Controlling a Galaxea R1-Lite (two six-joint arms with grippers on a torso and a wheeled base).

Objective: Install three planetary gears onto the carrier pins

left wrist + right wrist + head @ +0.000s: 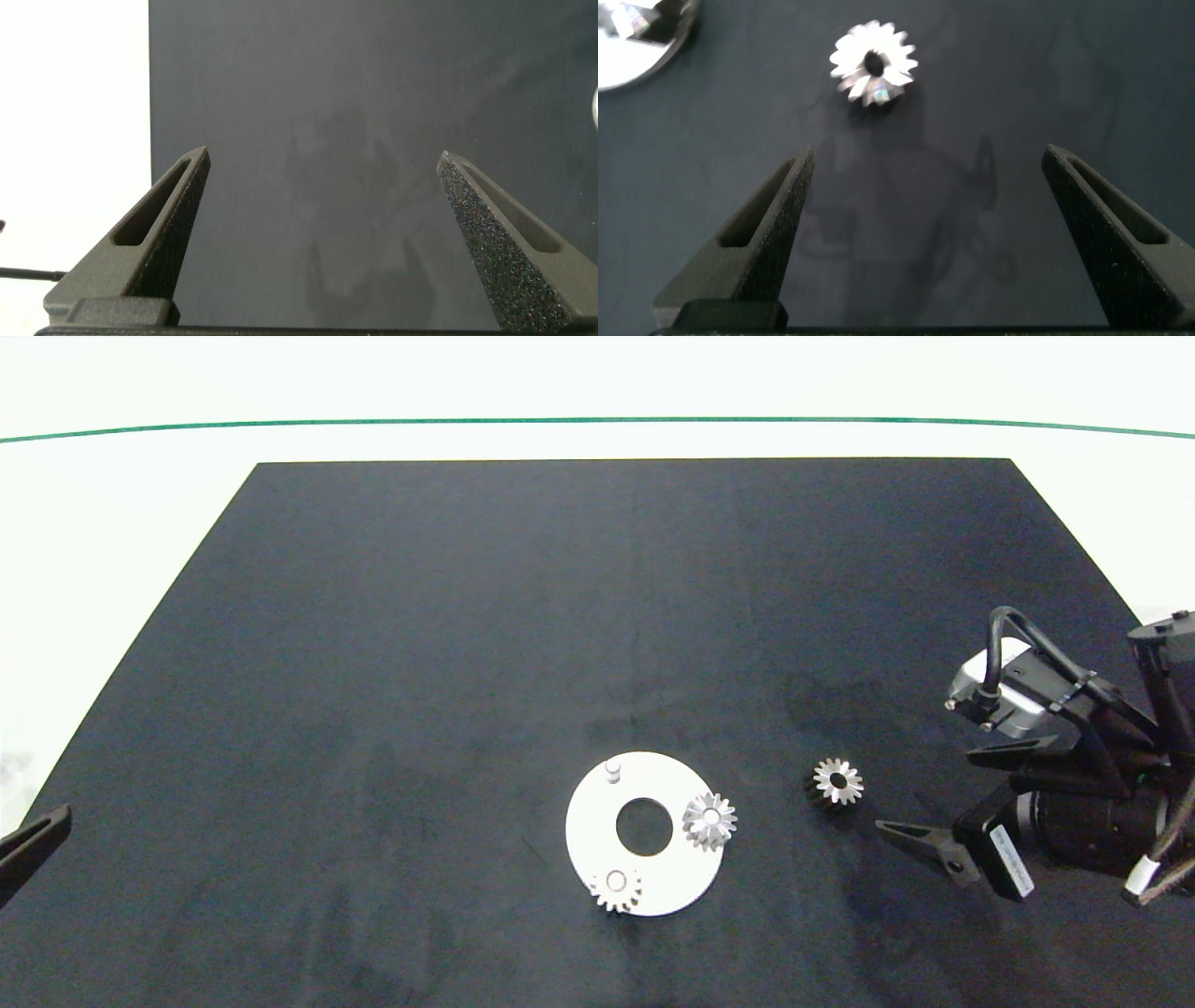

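R tool [943, 807] gaped empty at 3 o'clock of loose gear [837, 780], lined up to grab it for bare pin [612, 770]; L tool [322, 243] open, idle.

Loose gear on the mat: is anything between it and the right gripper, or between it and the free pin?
Nothing visible. The loose gear lies on bare mat before the open right gripper. Toward the free pin, only the mounted gear sits beside that line.
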